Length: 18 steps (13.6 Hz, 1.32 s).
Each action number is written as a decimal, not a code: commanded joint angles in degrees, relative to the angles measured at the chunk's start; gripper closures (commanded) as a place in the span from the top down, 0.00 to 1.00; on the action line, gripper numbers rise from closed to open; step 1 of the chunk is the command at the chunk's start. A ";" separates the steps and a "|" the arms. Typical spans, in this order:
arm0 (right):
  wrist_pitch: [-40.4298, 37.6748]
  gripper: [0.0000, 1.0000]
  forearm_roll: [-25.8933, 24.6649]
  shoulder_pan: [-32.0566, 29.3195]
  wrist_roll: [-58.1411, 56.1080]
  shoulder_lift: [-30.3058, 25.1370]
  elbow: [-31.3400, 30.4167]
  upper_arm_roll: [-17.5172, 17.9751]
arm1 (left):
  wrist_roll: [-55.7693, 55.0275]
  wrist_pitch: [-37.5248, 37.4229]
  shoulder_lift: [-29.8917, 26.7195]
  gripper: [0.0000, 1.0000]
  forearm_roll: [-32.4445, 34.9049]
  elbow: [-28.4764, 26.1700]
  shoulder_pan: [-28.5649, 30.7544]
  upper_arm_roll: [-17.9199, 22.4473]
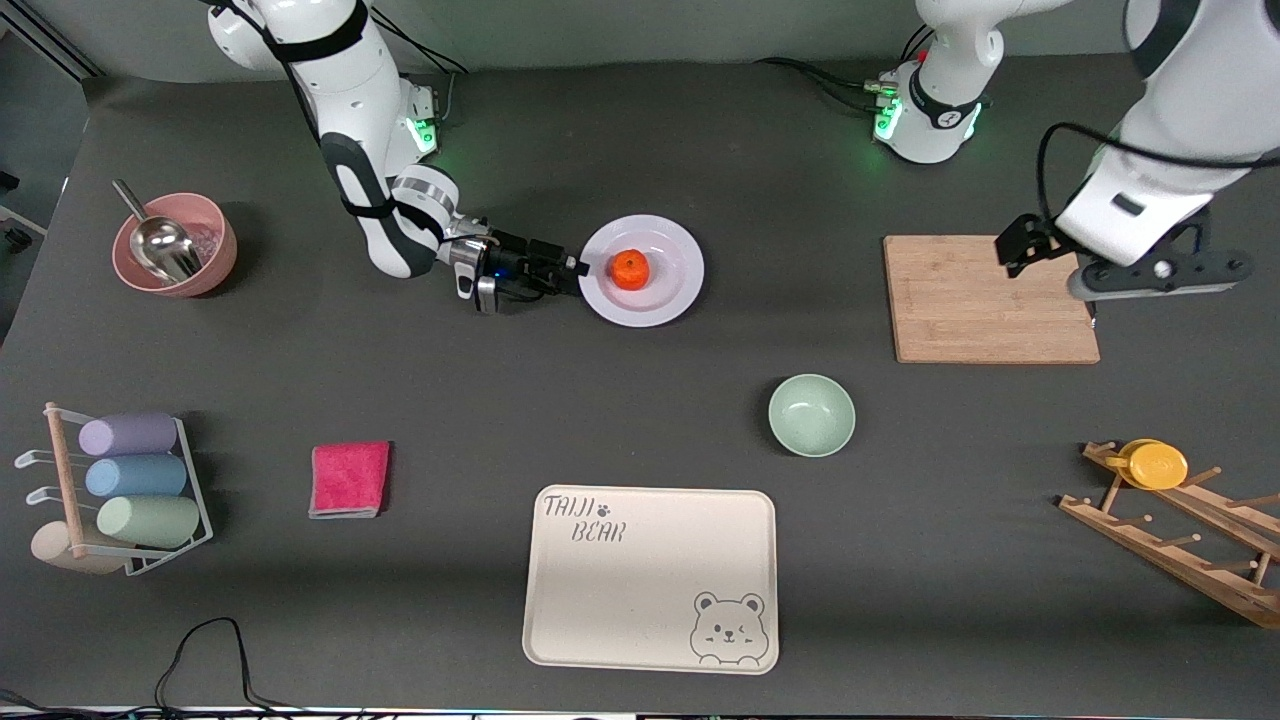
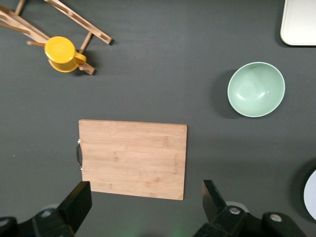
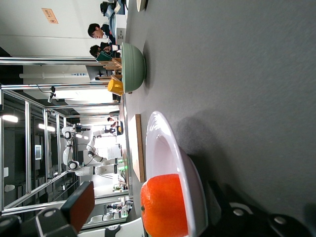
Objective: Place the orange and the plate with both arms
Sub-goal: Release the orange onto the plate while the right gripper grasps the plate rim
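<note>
Grey bench [image 1: 700, 130]: dark matte top carrying everything listed; the plate serves as landmark throughout.
Cream tray [image 1: 650, 577]: bear-printed, rectangular; nearer the front camera than the plate, well apart from it.
Wooden board [image 1: 990, 298]: bamboo, flat; well apart from the plate, toward the left arm's end of the bench.
Plate [image 1: 668, 298]: white with a lavender tint, round, wide rim; lies flat toward the robots' edge of the bench, between the two arm bases.
Green bowl [image 1: 811, 414]: pale, empty; nearer the front camera than the plate, toward the left arm's end.
Orange [image 1: 630, 269]: sits on the plate, just off centre toward the right arm's end.
Right gripper [image 1: 578, 266]: low at the plate's rim on the right arm's end; jaws spread wide, gripping nothing, one above the rim edge and one below in the right wrist view.
Left gripper [image 2: 143, 205]: over the wooden board, well apart from the plate; jaws spread wide, empty; this arm is moving.
Key relation: plate rim lies straight ahead between the right jaws, orange just past it; the right arm is by far the nearer.
Likely next call: closing squarely on the rim without tipping the orange.
</note>
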 commanded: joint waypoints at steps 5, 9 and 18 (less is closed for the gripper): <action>-0.36 0.72 3.73 2.62 -2.78 4.88 3.48 0.27 | 9.25 -3.93 -3.48 1.00 -8.11 -0.32 -0.07 9.82; -0.53 0.00 4.25 2.62 -7.61 5.68 3.84 0.19 | 8.46 -4.29 -3.40 1.00 -7.32 -0.50 0.29 10.96; -0.80 0.00 1.89 0.26 -5.98 5.51 4.63 0.19 | 8.81 -4.65 -4.28 1.00 -6.44 -1.29 -1.12 10.62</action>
